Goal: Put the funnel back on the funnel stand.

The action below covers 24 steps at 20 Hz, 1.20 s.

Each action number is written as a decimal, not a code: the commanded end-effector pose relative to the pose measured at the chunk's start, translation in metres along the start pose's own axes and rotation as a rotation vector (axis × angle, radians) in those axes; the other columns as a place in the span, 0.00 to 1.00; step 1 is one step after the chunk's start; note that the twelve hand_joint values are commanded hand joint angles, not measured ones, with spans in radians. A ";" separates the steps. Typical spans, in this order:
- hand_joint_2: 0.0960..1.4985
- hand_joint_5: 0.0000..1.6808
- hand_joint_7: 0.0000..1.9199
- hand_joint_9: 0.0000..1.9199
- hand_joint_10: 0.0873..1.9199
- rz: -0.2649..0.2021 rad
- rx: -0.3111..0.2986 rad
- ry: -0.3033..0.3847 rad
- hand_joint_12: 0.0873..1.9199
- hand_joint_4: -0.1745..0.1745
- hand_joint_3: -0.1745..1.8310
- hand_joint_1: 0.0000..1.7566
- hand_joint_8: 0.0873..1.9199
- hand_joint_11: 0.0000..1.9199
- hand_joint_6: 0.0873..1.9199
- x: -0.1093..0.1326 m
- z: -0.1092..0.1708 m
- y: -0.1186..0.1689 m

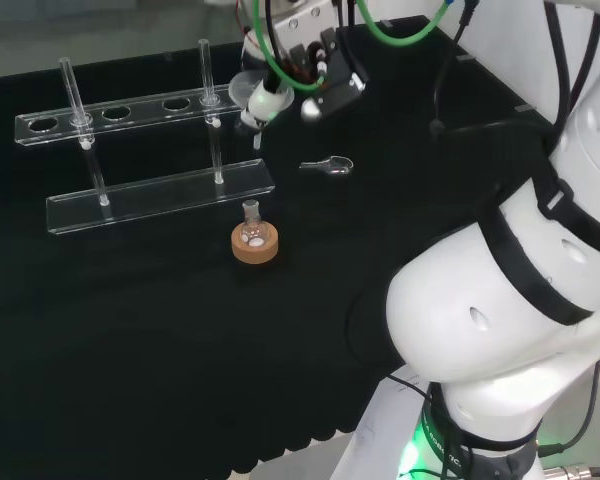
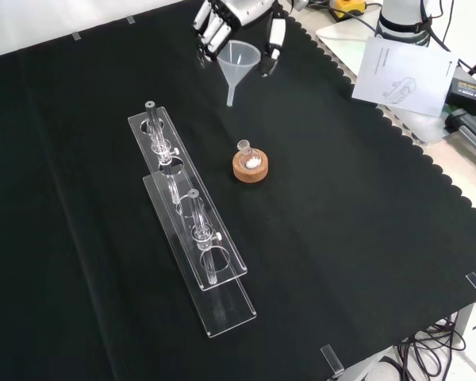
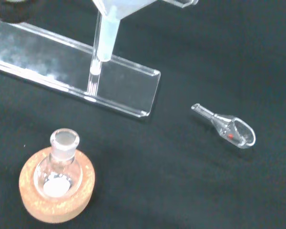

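1. One hand (image 2: 236,17), black and white, hangs above the far part of the cloth in the front view; its fingers (image 2: 214,32) and thumb curl round the rim of the funnel, grasping it.
2. Funnel (image 2: 237,67): clear, held upright off the cloth with its stem pointing down. In the head view it hangs at the right end of the funnel stand, and its stem ends beside the nearest post rather than in any hole.
3. Funnel stand (image 1: 145,152): a clear rack of two long plates joined by thin posts. The upper plate carries a row of round holes; the lower plate lies on the black cloth (image 2: 357,238).
4. Small round flask (image 2: 248,156): it sits upright in a cork ring (image 2: 250,169), just right of the stand in the front view and near the funnel. Something white lies at its bottom.
5. Small clear scoop (image 1: 329,166): it lies on its side on the cloth, right of the stand in the head view and apart from the flask. The wrist view shows a red speck inside its bowl.
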<state>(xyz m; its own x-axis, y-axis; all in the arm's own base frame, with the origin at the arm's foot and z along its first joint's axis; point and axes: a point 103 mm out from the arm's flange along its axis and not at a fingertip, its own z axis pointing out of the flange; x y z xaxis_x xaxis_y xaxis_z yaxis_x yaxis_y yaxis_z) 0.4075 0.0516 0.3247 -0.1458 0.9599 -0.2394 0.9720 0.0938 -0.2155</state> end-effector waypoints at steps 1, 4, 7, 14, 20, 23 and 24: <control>0.51 0.41 0.36 0.61 0.21 0.009 -0.012 0.014 0.59 0.41 0.34 0.47 0.34 0.35 0.27 -0.016 -0.019 0.006; 0.51 0.41 0.36 0.61 0.21 0.004 -0.019 0.014 0.59 0.41 0.34 0.47 0.34 0.35 0.27 -0.023 -0.025 0.013; 0.51 0.41 0.36 0.61 0.21 0.012 -0.017 0.020 0.59 0.41 0.34 0.47 0.34 0.35 0.27 -0.030 -0.035 0.025; 0.50 0.41 0.36 0.61 0.21 0.043 -0.007 0.026 0.60 0.42 0.34 0.47 0.34 0.34 0.28 -0.043 -0.045 0.061; 0.50 0.41 0.36 0.60 0.21 0.041 -0.026 0.042 0.60 0.42 0.34 0.47 0.34 0.34 0.28 -0.056 -0.047 0.080; 0.50 0.41 0.36 0.60 0.21 0.021 0.013 0.035 0.60 0.42 0.34 0.47 0.34 0.34 0.28 -0.053 -0.046 0.099; 0.50 0.41 0.36 0.60 0.21 0.015 0.016 0.037 0.60 0.42 0.34 0.47 0.34 0.34 0.28 -0.053 -0.045 0.107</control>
<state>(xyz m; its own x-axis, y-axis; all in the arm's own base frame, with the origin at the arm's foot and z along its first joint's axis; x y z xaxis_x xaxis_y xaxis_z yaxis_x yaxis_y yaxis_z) 0.5026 0.0260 0.3650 -0.1049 0.9721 -0.2099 0.9801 0.0652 -0.1877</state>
